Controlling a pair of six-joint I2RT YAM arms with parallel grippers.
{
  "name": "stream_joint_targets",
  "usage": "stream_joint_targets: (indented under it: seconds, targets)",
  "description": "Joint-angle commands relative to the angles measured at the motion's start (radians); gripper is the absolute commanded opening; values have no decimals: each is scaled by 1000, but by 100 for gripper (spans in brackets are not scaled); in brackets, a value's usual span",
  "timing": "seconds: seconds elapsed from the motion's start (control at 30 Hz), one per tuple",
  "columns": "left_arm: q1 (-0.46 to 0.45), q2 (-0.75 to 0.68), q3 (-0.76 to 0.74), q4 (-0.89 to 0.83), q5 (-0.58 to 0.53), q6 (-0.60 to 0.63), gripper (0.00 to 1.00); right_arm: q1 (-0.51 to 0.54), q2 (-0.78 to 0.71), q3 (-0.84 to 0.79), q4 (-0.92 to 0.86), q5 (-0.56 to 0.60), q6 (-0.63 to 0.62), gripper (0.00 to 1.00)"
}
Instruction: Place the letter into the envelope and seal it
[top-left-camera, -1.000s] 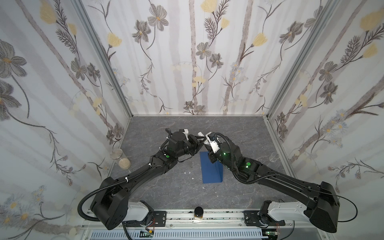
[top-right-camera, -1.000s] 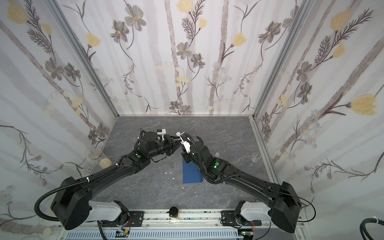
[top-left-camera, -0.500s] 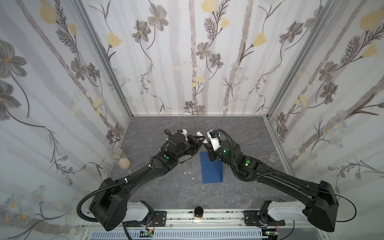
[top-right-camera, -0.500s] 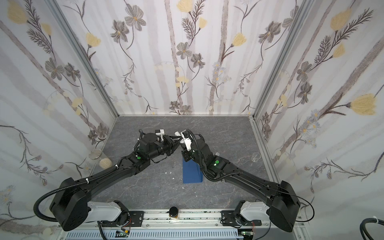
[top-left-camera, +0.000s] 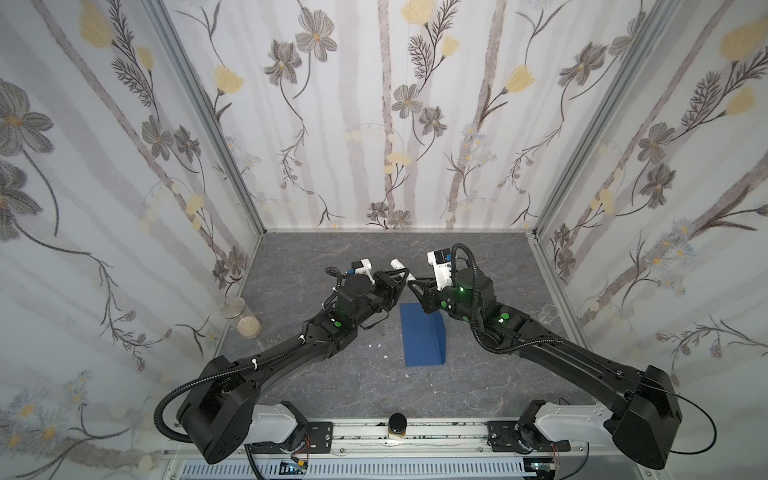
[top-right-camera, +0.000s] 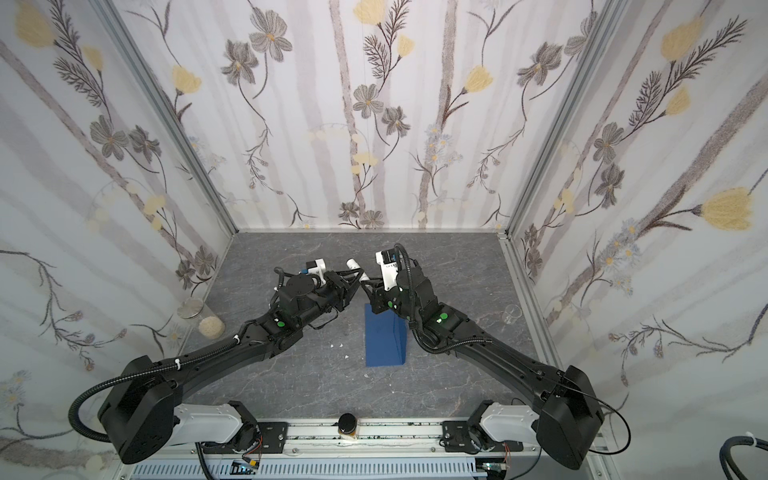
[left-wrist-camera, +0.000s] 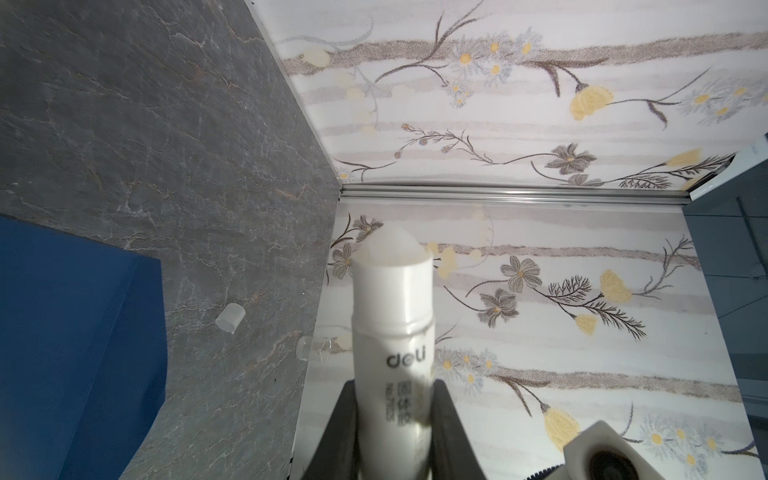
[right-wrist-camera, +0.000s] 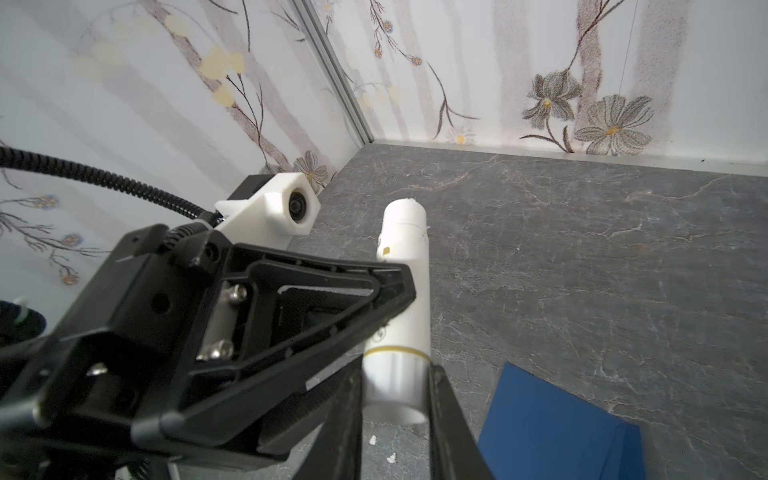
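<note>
The dark blue envelope (top-left-camera: 422, 338) (top-right-camera: 384, 340) lies mid-table with one long side raised; it also shows in the wrist views (left-wrist-camera: 75, 332) (right-wrist-camera: 548, 419). The letter is hidden. A white glue stick (top-left-camera: 400, 266) (top-right-camera: 354, 264) hangs above the table behind the envelope, uncapped, its rounded glue tip showing. My left gripper (left-wrist-camera: 392, 386) (top-left-camera: 401, 276) is shut on the glue stick (left-wrist-camera: 392, 328) around its middle. My right gripper (right-wrist-camera: 394, 370) (top-left-camera: 413, 286) is shut on the yellow-ringed base end of the glue stick (right-wrist-camera: 405, 291).
A translucent cap (left-wrist-camera: 229, 318) lies on the table past the envelope. A small clear glass (top-left-camera: 548, 312) stands at the right wall, a lidded jar (top-left-camera: 235, 307) and a tan disc (top-left-camera: 248, 326) at the left wall, a dark jar (top-left-camera: 397, 424) on the front rail. White crumbs (top-left-camera: 374, 345) lie left of the envelope.
My right wrist has shifted a little toward the back wall, staying at the tube's base with its jaws slightly tighter. The left arm and the envelope have hardly moved.
</note>
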Motion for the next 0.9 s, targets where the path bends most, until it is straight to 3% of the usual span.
stream_joint_targets:
  seconds: [0.0, 0.53, 0.87]
  targets:
    - [-19, 7, -15, 85, 45, -6, 0, -15, 3, 4, 161, -131, 104, 20]
    - [-57, 15, -84, 281, -74, 11, 0, -128, 14, -74, 345, -316, 402, 20]
    - [-76, 56, -99, 385, -88, 52, 0, -184, 49, -126, 490, -416, 608, 20]
